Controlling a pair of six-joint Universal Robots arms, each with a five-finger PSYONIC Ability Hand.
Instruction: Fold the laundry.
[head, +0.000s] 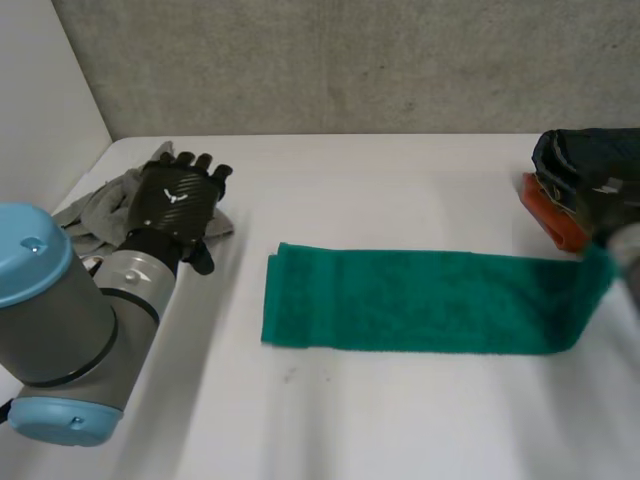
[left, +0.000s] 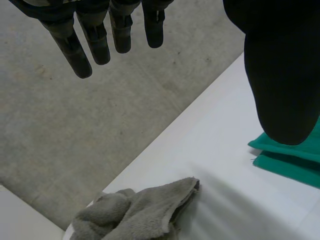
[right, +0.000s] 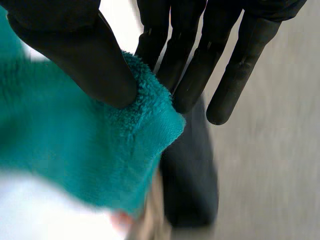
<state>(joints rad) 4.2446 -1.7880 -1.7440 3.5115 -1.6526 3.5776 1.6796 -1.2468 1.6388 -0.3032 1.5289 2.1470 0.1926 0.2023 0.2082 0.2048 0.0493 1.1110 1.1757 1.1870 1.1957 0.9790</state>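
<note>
A: One table (head: 380, 420), white. What is the largest item on it?
B: A green towel (head: 400, 300), a long strip lying across the middle, left to right. Its left end lies flat. Its right end is raised off the surface at the table's right edge.
A: What holds it up?
B: The right hand (right: 80, 55). In the right wrist view the thumb presses a towel corner against the fingers (right: 200, 65), so the hand is clamped on the towel.
A: Next in size?
B: The left arm (head: 70, 320), at the near left. Then a dark bundle (head: 590, 165) at the far right, just behind the towel's raised end. An orange thing (head: 548, 215) sits against its near side.
A: And the left side?
B: A grey cloth (left: 135, 212), crumpled, near the far left corner and well apart from the towel. The left hand (head: 180, 195) is over it in the head view. They do not touch.
A: Its state?
B: The fingers are straight and spread, the thumb is apart, and there is nothing between them.
</note>
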